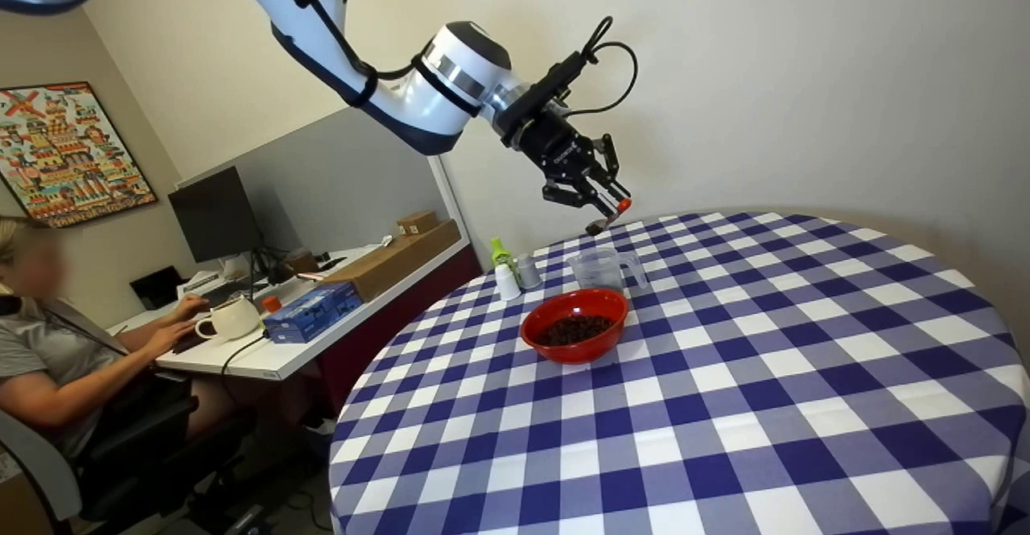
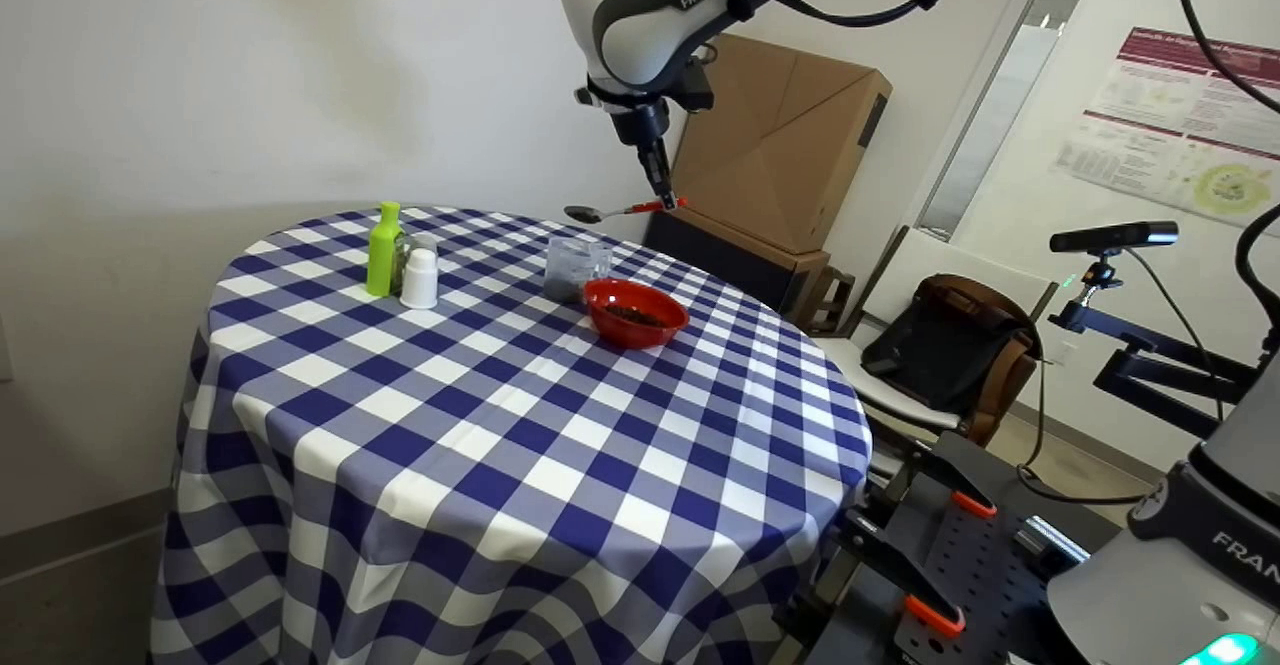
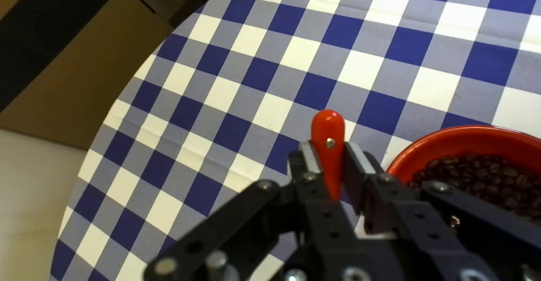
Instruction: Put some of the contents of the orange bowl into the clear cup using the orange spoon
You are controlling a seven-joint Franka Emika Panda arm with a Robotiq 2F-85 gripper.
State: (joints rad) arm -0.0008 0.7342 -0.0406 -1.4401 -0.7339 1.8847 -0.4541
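My gripper [image 3: 331, 162] sits nearest the lens, its fingers pinched close together on something slim. Below it I see the checked tablecloth [image 2: 520, 445], the orange bowl [image 3: 473, 140] lower right of the fingers in the wrist view, the clear cup [image 1: 599, 268] lower than them in both exterior views, the orange spoon [image 3: 331, 150] gripped by its handle, then the bowl's dark beans [image 3: 477, 175].

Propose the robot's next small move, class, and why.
Probably lower the orange-handled spoon slightly, to limit any spill: the fingers grip it, and in both exterior views its scoop appears above the clear handled cup. The spoon's load is unclear.
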